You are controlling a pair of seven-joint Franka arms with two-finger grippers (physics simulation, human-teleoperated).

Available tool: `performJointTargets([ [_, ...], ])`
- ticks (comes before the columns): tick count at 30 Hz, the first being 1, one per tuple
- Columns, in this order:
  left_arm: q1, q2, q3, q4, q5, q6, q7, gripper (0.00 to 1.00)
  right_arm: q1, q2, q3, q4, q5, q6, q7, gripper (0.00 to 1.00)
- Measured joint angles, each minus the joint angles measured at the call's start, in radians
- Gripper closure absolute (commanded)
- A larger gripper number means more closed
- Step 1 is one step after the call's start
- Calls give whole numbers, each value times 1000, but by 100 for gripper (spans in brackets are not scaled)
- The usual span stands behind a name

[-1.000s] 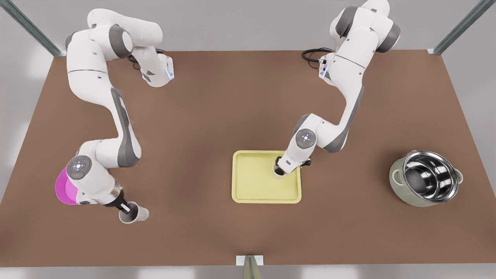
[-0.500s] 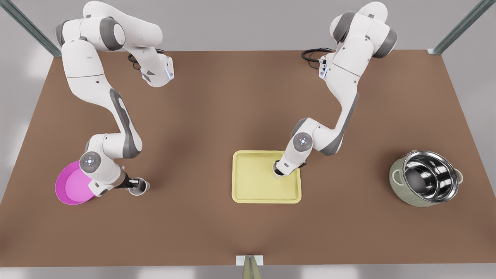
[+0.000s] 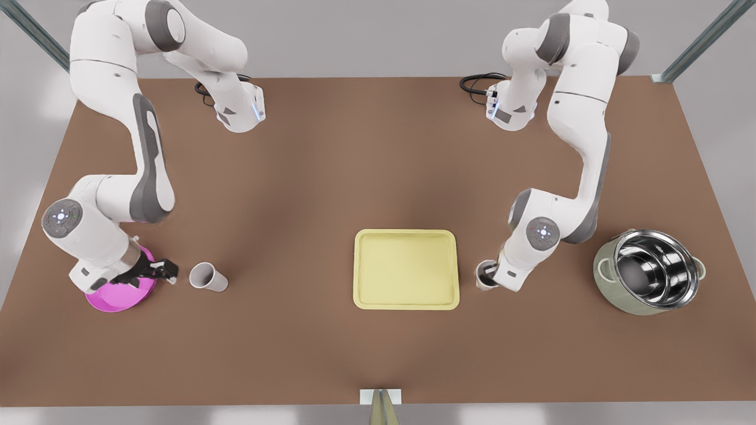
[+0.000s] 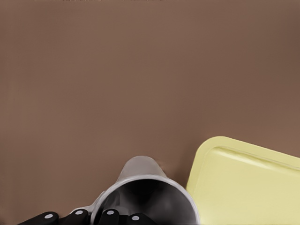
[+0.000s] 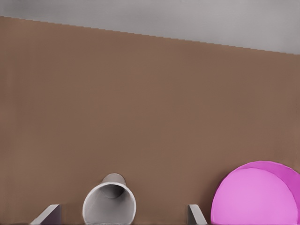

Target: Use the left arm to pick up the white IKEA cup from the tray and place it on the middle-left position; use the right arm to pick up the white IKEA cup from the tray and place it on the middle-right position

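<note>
At the front view's right, the left gripper [image 3: 488, 275] has its fingers [image 4: 75, 217] clenched on one white cup [image 3: 480, 283], just beside the tray [image 3: 406, 302] and off its rim. At the front view's left, the right gripper [image 3: 164, 271] hangs with fingers [image 5: 48, 216] spread wide over the magenta dish's [image 3: 121, 296] edge. The second white cup [image 3: 208, 276] sits free on the table [image 3: 331, 177] near them. A steel pot [image 3: 649, 271] stands well apart.

No readable text, labels or numbers anywhere.
</note>
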Motion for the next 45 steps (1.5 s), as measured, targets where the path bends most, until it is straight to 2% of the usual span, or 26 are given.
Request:
performJointTargets([
  [3,94,32,0,12,3,4,65,93,32,-65,13,201,9,-251,4,0],
  [7,146,85,0,18,8,45,145,92,35,-110,-1,259,19,-463,29,0],
  [11,160,135,0,18,2,77,212,92,30,-112,-6,279,23,-572,48,0],
  [12,161,140,-1,18,1,84,227,88,31,-112,-8,280,24,-589,52,0],
  [13,161,142,-1,18,-4,91,243,0,30,-112,-9,280,24,-603,56,0],
  [25,163,135,-2,34,-31,119,450,0,15,-115,-12,296,24,-663,89,0],
  [35,168,51,0,-26,-12,37,504,0,15,-114,-11,299,24,-669,105,0],
  [37,168,5,2,31,-14,-11,511,0,15,-114,-11,299,24,-670,108,0],
  [41,177,-194,2,262,-62,-251,524,0,15,-114,-12,299,24,-670,112,0],
  [45,176,-249,-1,358,-84,-458,534,0,14,-114,-12,299,24,-671,115,0],
])
